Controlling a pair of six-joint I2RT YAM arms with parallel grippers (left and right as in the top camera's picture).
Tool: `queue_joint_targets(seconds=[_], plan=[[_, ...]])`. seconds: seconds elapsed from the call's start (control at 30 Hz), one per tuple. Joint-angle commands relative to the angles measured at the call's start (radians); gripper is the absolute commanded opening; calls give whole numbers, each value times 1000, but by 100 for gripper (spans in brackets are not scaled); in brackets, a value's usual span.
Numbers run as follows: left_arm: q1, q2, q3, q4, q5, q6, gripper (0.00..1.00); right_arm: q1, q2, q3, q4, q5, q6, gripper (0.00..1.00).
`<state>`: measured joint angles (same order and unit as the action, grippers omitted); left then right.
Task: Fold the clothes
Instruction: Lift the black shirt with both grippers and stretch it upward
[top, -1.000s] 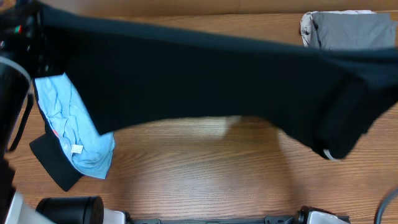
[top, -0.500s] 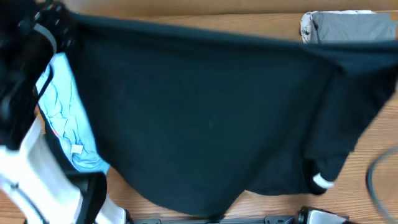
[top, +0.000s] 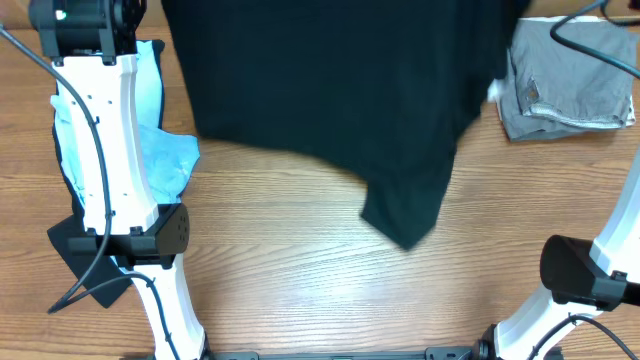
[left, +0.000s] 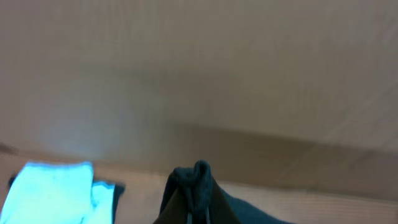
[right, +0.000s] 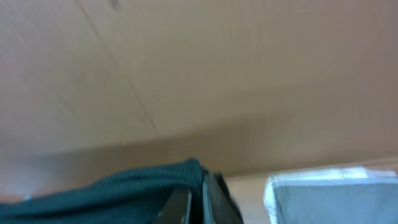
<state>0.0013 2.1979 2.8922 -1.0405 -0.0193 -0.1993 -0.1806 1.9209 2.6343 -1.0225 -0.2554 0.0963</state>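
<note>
Your left pincer (left: 196, 208) pinching shirt (top: 330, 90) edge; right pincer (right: 202, 196) clamped on it too. Shirt hangs over desk (top: 290, 290) rear, between blue garment (top: 170, 160) and grey pile (top: 570, 90).

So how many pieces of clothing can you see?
3 for sure: a dark shirt held up over the middle, a light blue one on the left, a gray folded one at the far right. A black piece under the blue one may be a fourth.

Wooden table (top: 300, 290): blue garment (top: 170, 160) lay at 9 o'clock, black cloth (top: 68, 245) at 8, folded grey garment (top: 570, 90) at 2.
</note>
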Motion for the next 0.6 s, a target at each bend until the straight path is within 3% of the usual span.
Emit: queue_joint_targets(seconds=[0.0, 0.23, 0.57], plan=[[44, -35, 16, 74, -48, 19, 4, -16, -67, 43, 107, 42, -6, 4], [76, -42, 16, 70, 3, 21, 4, -16, -63, 43, 180, 16, -8, 4], [85, 93, 14, -268, 2, 43, 4, -16, 59, -42, -172, 18, -23, 4]])
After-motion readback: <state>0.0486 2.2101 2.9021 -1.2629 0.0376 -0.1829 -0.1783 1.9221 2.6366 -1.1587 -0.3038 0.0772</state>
